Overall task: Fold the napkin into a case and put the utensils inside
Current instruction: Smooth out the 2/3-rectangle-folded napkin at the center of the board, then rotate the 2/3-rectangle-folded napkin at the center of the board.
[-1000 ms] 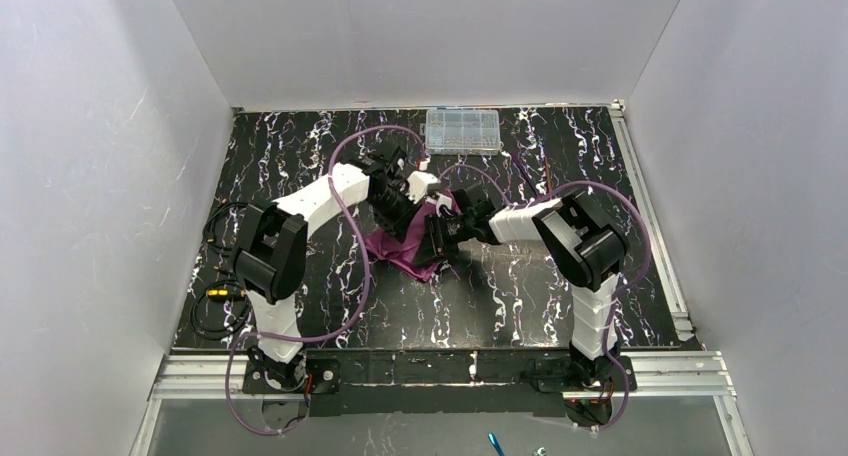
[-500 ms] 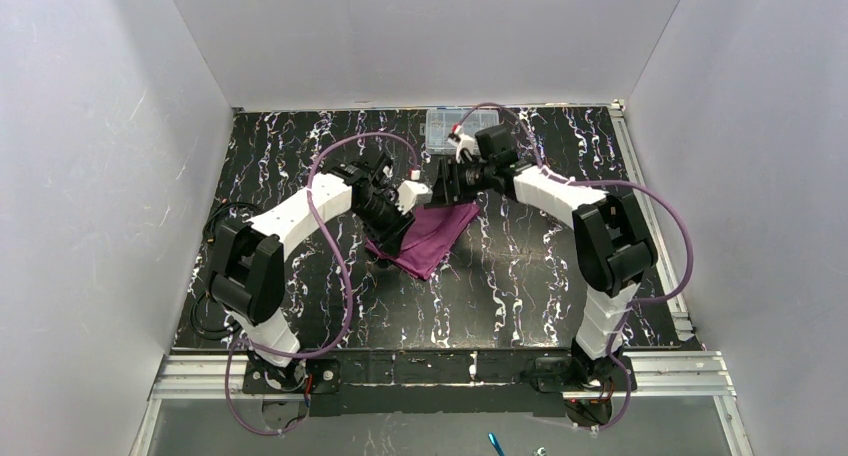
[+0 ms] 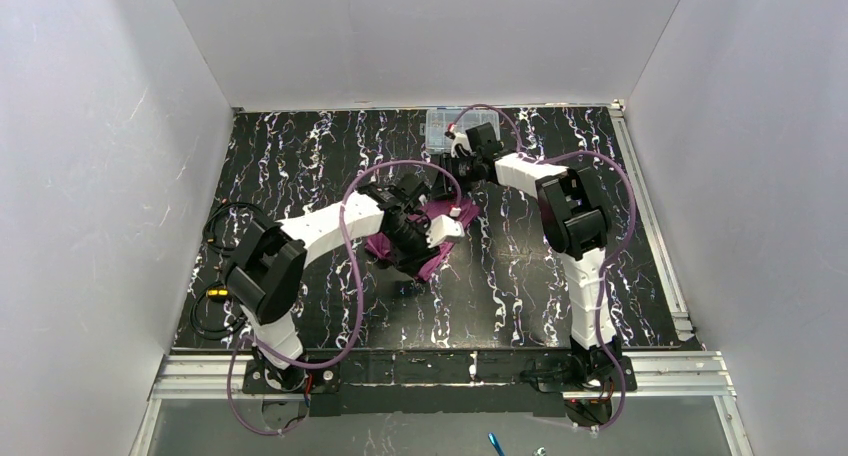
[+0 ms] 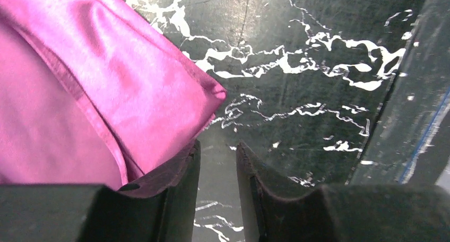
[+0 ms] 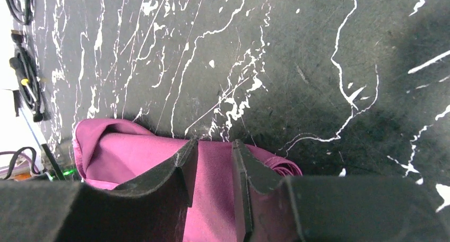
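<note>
One napkin, plum-purple and slightly shiny, lay on the black, white-veined table about midway between the two arms. It was doubled over. The left wrist view showed two layers, the upper one ending in a hemmed edge that ran diagonally to a single pointed corner.

The left arm reached in from the near left and hung its gripper over the near part of the cloth. The left gripper had its two fingers a narrow way apart, with only bare table showing in the slot between them. The left-hand fingertip sat at the napkin's edge, just below that corner, and nothing was pinched.

The right arm stretched toward the back of the table, its wrist close to the one clear plastic compartment box, which it partly hid. The right gripper pointed down at the far edge of the napkin. Its two fingers were also a little apart, and purple cloth filled the view through the gap. I could not tell whether the cloth was nipped between the pads or simply lay beneath them.

In the right wrist view, the cloth's far edge was rolled into one soft rounded fold on the left.
</note>
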